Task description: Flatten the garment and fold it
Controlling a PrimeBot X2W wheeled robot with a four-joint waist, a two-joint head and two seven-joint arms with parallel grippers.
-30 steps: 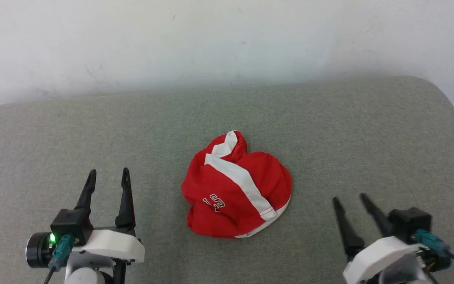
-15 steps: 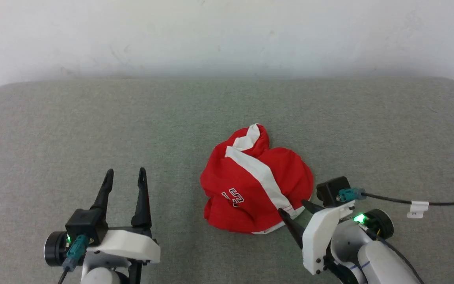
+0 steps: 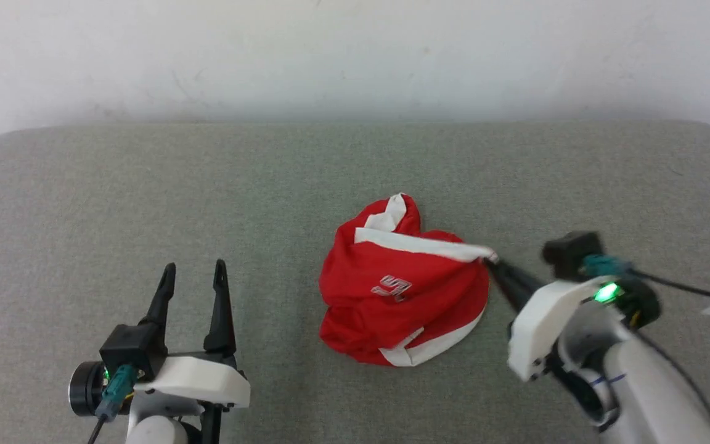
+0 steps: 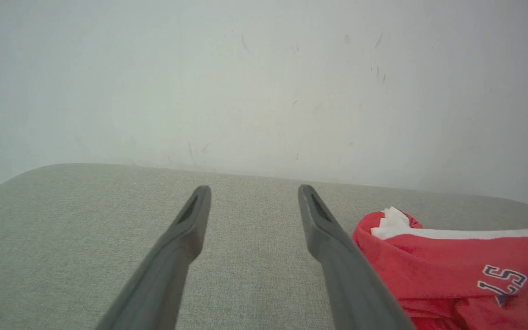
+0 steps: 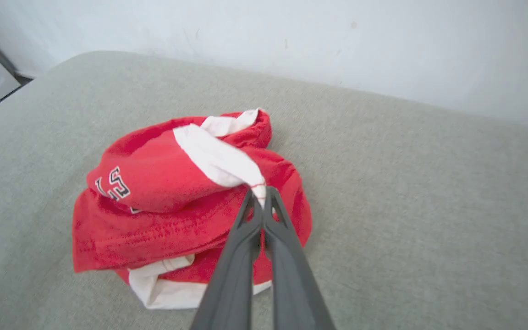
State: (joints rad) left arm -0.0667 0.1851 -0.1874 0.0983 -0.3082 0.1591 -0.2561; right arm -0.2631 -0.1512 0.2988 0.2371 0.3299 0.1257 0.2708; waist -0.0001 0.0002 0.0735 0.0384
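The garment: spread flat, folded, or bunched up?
Bunched up: the garment sits in a crumpled heap, one white edge pinched by the shut right pincer.

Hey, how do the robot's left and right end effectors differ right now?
The left end effector stands open; the right end effector is shut. The left touches nothing, clear of the crumpled red shorts with white stripes; the right pinches a white stripe at its end. The left points at the wall; the right angles toward the shorts. Both have two long dark fingers.
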